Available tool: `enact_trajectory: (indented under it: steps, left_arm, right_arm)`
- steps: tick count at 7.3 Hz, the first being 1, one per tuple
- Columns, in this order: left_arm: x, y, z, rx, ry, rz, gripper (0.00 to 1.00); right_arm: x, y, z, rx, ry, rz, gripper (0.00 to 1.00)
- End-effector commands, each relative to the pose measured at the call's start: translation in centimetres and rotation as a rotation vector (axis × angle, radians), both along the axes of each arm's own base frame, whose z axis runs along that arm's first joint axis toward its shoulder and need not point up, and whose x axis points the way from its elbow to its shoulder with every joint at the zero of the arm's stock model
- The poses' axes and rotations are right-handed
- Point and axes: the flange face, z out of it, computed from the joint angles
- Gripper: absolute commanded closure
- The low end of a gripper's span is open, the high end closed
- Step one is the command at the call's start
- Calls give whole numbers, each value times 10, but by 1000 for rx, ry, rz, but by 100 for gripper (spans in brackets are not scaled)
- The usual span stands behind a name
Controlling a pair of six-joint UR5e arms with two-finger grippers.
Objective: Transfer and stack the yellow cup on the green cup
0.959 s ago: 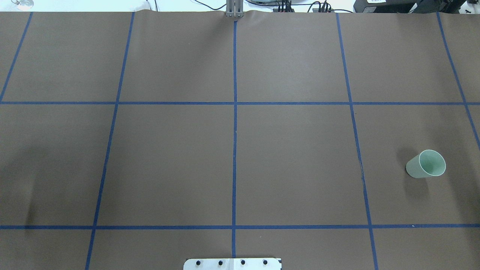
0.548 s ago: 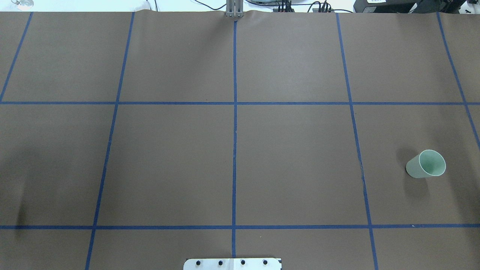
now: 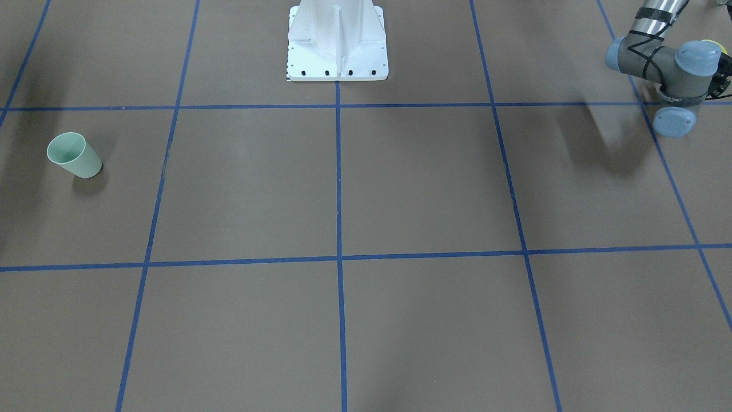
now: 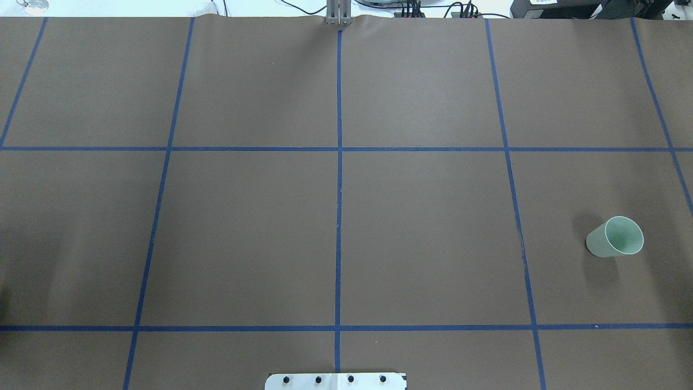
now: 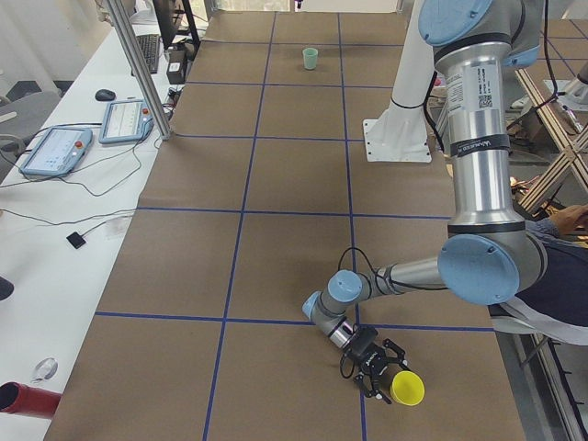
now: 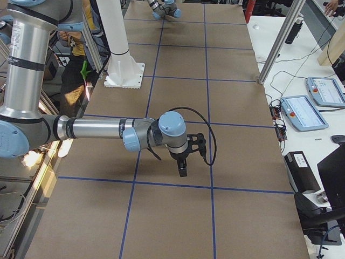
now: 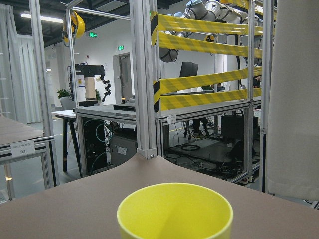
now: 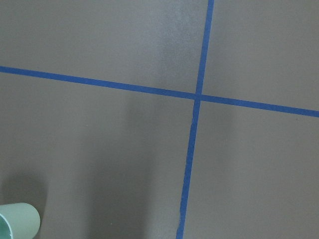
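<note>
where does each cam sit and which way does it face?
Front-facing: across the table, facing the robot, steeply down; shows base, left arm, green cup.
Overhead: behind the robot, forward and down; only the base edge.
Exterior left: table end on robot's left, along it; near left arm, left tool at yellow cup.
Exterior right: opposite end; near right arm, right tool pointing down.
Left wrist: level, past the table edge; no tool visible.
Right wrist: down at a tape cross; no tool visible.
Shared: green cup in front-facing and overhead.
</note>
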Motion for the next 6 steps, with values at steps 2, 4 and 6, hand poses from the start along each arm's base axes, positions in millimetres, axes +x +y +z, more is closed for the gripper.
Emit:
enact_trajectory:
  steps: [2,4,6]
  left_arm:
    - [-3,8,7,-5,-34,-11,0]
    - [-11,17,12,-23,-53,-40,0]
    - [-16,24,15,-41,-48,-60,0]
  right_arm:
    - [2,18,-4,-1,-5,5,0]
    - [2,17,-6,2,-3,5,0]
    - [4,15,-7,4,-2,11,0]
